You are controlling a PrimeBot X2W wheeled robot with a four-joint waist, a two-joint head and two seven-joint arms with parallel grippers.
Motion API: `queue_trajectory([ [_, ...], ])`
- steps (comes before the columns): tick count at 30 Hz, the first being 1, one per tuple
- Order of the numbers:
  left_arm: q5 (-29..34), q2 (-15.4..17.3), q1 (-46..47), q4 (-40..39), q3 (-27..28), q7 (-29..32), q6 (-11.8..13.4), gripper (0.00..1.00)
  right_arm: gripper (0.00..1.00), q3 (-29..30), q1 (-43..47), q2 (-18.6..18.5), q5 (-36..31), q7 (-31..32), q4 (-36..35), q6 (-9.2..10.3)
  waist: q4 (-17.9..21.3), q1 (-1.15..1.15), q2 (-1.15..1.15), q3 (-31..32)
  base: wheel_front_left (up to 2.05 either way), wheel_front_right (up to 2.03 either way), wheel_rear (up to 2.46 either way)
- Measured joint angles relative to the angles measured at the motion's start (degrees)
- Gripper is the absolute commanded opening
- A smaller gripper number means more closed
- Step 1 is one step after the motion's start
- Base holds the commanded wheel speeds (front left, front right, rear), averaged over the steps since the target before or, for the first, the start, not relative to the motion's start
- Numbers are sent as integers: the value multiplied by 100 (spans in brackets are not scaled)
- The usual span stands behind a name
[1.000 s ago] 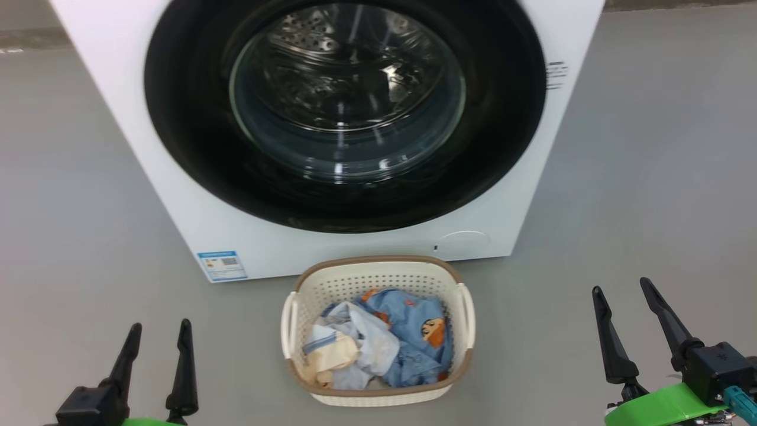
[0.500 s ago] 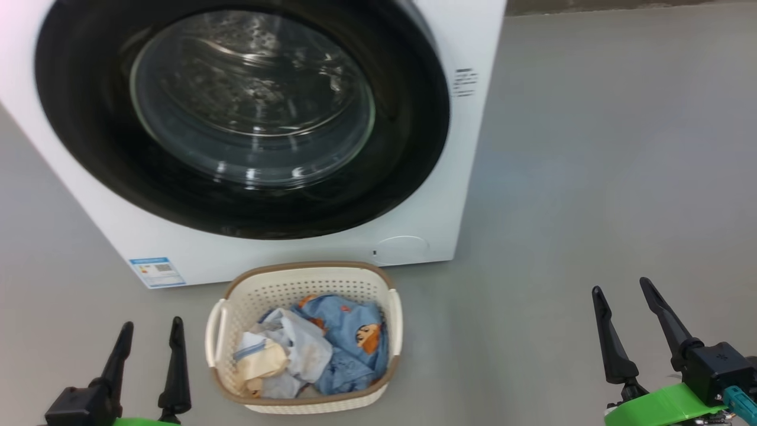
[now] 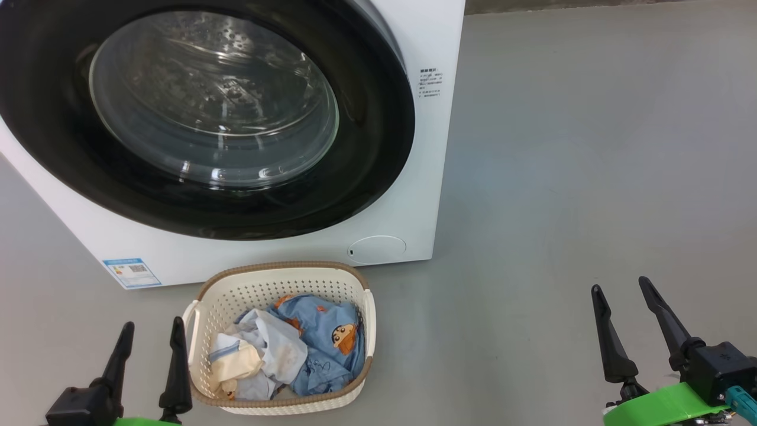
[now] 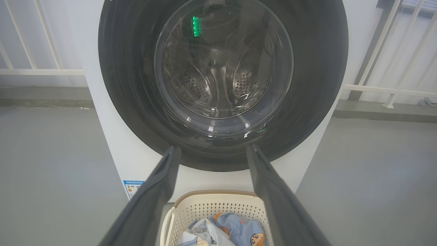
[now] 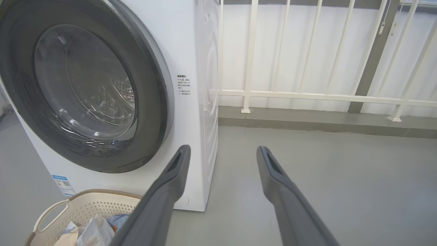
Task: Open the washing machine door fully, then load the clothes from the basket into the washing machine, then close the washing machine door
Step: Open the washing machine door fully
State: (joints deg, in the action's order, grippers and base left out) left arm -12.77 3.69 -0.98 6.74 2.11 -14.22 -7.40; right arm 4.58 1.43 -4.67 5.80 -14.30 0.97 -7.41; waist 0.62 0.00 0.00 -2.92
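Observation:
The white washing machine [image 3: 423, 35] stands ahead on the left, its round black-rimmed door [image 3: 366, 118] shut flat against the front. Before it on the floor sits the cream basket [image 3: 284, 273] with light-blue and white clothes [image 3: 322, 334] piled inside. My left gripper [image 3: 151, 332] is open at the lower left, just left of the basket. At the lower right my right gripper [image 3: 618, 290] is open and empty over bare floor. The left wrist view faces the door [image 4: 314, 85] over the basket [image 4: 218, 205]. The right wrist view has the door [image 5: 153, 85] and basket [image 5: 85, 208] to its left.
Grey floor [image 3: 591, 177] stretches to the right of the machine. A white railing [image 5: 307, 95] on a low kerb runs along the back wall behind it. A blue label [image 3: 131, 272] marks the machine's lower left front.
The head camera has swung right, so machine and basket sit further left in the picture. Both grippers keep their places and stay open.

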Motion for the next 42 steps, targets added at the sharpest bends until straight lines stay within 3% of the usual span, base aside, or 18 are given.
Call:
queue_trajectory([
  [13,-71,32,0,-1,44,0,0,100,100,24,-1,73,209,0,-49,0,46,0,0,-87,0,0,0],
  [14,-76,37,0,-1,47,0,0,100,95,45,-2,76,260,0,-53,0,48,0,0,-99,0,0,0],
  [15,-76,41,0,-4,49,0,0,100,59,71,-4,82,385,0,-55,0,49,0,0,-111,0,0,0],
  [16,-76,43,1,-10,51,0,0,100,34,94,-4,79,453,0,-54,0,49,0,0,-123,0,0,0],
  [17,-76,44,1,-16,53,0,0,100,0,141,-5,84,526,0,-54,0,48,0,0,-136,0,0,0],
  [27,-169,47,1,-79,112,-1,0,100,0,626,-171,80,1788,-1,-41,0,26,0,0,-284,0,0,0],
  [42,-200,233,2,-248,156,-2,0,100,0,1278,-548,-229,5031,-43,557,1,-6,0,0,-632,0,0,0],
])
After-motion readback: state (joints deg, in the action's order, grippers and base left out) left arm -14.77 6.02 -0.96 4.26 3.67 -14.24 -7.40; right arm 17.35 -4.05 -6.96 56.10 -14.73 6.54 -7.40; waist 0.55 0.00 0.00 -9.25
